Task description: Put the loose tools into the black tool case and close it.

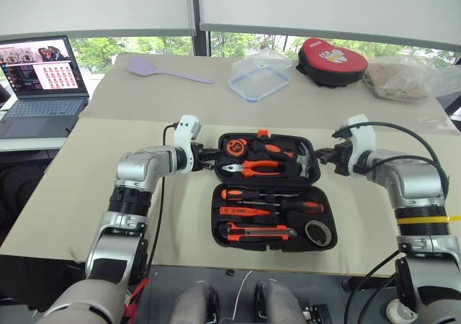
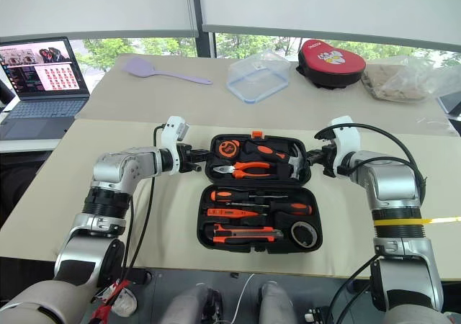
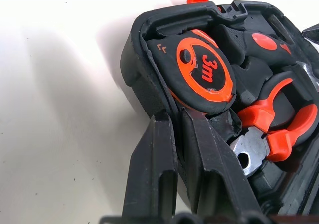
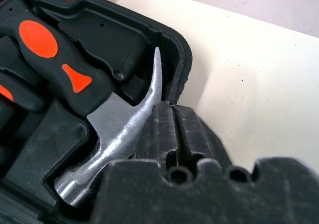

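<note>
The black tool case lay open on the table. The left end effector pinched its far half's left rim. The right end effector was shut, empty, at the right rim.

Hidden, cropped and unreadable parts around the black tool case

Case rim under the left gripper covered by its fingers; hammer head partly behind the right gripper body. Pliers and case cut by the wrist view's edge. Laptop cropped at the left, screen content too small to read. Contents of the crinkled plastic bag indistinct.
</note>
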Controlling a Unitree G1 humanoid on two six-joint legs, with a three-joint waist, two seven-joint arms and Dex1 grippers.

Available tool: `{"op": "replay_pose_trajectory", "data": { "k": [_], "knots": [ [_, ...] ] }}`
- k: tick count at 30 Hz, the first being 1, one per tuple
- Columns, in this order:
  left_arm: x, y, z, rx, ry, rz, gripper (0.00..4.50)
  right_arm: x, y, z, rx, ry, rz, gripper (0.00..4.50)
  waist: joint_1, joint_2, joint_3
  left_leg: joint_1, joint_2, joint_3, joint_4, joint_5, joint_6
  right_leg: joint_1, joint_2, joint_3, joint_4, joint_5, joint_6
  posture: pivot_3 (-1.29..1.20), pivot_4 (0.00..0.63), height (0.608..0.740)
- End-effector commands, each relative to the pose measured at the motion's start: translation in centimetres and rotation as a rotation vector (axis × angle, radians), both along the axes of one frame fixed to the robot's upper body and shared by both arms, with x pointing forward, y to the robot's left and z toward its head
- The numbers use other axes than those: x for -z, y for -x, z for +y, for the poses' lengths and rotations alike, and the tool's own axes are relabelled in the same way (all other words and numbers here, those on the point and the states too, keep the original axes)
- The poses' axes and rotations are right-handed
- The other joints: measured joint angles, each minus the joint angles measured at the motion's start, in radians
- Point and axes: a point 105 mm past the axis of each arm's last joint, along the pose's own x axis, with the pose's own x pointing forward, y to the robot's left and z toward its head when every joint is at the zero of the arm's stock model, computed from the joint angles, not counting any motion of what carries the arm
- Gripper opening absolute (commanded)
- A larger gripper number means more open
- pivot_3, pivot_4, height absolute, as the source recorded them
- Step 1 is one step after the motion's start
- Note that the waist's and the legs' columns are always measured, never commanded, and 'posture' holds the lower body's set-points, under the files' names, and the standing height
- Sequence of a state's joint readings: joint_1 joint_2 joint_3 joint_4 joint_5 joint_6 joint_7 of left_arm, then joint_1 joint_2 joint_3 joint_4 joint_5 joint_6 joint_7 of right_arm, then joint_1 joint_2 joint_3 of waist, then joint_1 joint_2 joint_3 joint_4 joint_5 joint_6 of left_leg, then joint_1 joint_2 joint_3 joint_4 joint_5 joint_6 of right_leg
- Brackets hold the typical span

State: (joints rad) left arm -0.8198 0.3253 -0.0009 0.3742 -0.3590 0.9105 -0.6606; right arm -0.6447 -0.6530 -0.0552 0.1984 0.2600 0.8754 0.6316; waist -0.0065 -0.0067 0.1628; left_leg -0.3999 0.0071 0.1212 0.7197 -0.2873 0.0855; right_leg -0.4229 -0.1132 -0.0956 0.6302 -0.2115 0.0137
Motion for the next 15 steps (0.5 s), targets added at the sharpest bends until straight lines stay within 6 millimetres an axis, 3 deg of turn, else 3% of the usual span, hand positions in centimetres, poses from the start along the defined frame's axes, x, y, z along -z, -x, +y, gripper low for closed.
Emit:
{"op": "replay_pose_trajectory", "data": {
  "k": [1,2,10,15],
  "knots": [
    [0.1,0.4,-0.3,0.026,-0.017,-0.024,0.00,-1.4,0.4,-0.5,0.017,-0.003,-0.036,1.70,-0.001,0.000,0.000,0.000,0.000,0.000,0.000,0.000,0.000,0.000,0.000,0.000,0.000,0.000,0.000,0.00,0.150,0.731],
    [0.1,0.4,-0.3,0.027,-0.018,-0.024,0.00,-1.4,0.5,-0.5,0.018,-0.003,-0.033,2.13,-0.002,0.000,0.000,0.000,0.000,0.000,-0.001,0.000,0.000,0.000,0.000,0.000,0.000,0.000,0.000,0.00,0.150,0.731],
    [0.2,0.4,-0.3,0.018,-0.016,-0.028,0.00,0.2,1.3,-1.0,0.053,0.029,0.022,2.13,-0.002,0.000,0.000,0.001,0.000,0.000,-0.004,0.000,-0.001,0.000,0.000,0.000,-0.001,0.000,0.000,0.00,0.150,0.731],
    [0.1,0.2,-0.2,0.009,-0.015,-0.034,0.00,0.5,1.8,-0.4,0.047,0.000,0.030,0.70,-0.001,0.000,0.000,0.001,0.000,0.000,-0.004,0.000,-0.001,0.000,0.000,0.000,-0.001,0.000,0.000,0.00,0.150,0.731]
  ]
}}
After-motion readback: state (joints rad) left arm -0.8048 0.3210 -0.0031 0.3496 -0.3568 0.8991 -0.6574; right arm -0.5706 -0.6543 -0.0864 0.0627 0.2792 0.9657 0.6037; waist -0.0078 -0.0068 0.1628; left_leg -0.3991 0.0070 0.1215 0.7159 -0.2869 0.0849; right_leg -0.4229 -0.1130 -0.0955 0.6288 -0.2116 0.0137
